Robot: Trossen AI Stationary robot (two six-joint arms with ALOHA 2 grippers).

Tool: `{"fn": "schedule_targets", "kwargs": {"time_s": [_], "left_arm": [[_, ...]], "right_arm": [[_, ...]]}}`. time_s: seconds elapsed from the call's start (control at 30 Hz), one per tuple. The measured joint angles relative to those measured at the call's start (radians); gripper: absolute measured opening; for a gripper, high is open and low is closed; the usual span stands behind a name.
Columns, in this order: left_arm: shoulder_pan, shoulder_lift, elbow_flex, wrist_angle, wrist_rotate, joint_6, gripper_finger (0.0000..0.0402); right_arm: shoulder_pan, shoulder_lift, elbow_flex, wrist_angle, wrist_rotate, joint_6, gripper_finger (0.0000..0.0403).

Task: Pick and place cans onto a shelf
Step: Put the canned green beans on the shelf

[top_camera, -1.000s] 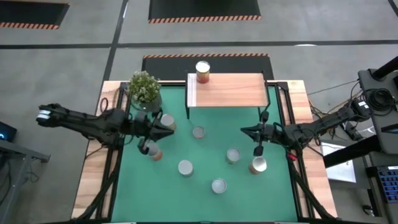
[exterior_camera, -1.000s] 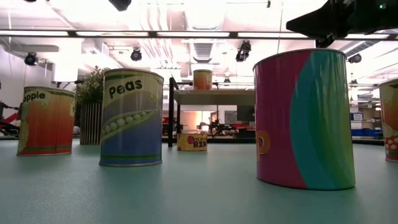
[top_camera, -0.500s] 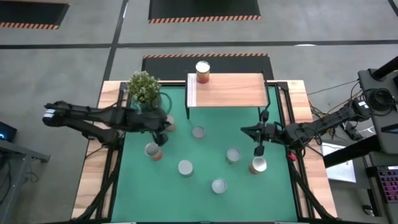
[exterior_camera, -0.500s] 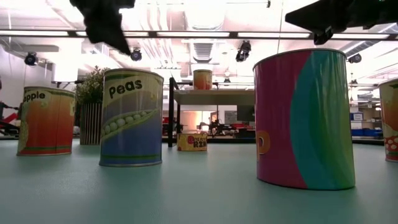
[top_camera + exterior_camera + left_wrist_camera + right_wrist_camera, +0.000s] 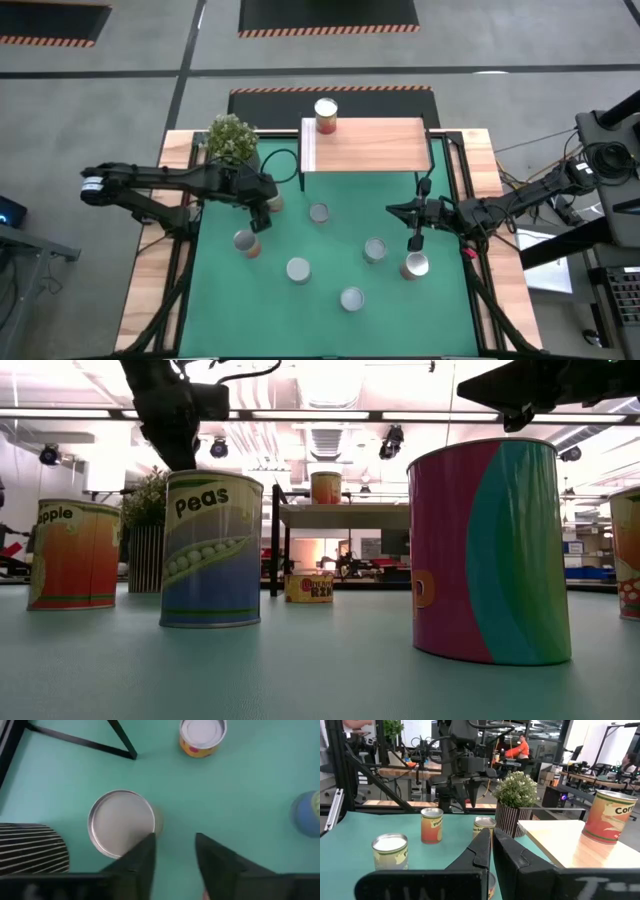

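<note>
Seven cans sit on my green surface (image 5: 330, 330). The nearest can (image 5: 351, 298) is in the middle. My right gripper (image 5: 416, 241) hangs at the right, above a can (image 5: 415, 265), jaws pressed together. My left gripper (image 5: 174, 851) hangs at the far left, jaws spread a little, just beside a silver-topped can (image 5: 121, 822) by the plant (image 5: 232, 143). On the far shelf (image 5: 370, 145) stands one can (image 5: 326, 114).
</note>
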Motion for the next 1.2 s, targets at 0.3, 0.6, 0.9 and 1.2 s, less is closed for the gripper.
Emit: {"fn": "schedule_targets", "kwargs": {"time_s": [0.3, 0.6, 0.9, 1.2], "left_arm": [[0.016, 0.059, -0.015, 0.01, -0.206, 0.137, 0.0318], [0.083, 0.049, -0.044, 0.1, -0.106, 0.205, 0.0358], [0.164, 0.048, -0.096, 0.179, -0.014, 0.247, 0.0357], [0.202, 0.048, -0.186, 0.251, 0.036, 0.247, 0.035]], "right_arm": [[0.0, 0.001, 0.0, -0.008, 0.0, 0.0, 0.0009], [0.0, 0.001, 0.0, -0.017, -0.002, 0.0, 0.0009], [0.0, 0.001, 0.0, -0.026, -0.004, 0.001, 0.0009], [0.0, 0.001, 0.0, -0.031, -0.003, 0.003, 0.0009]]}}
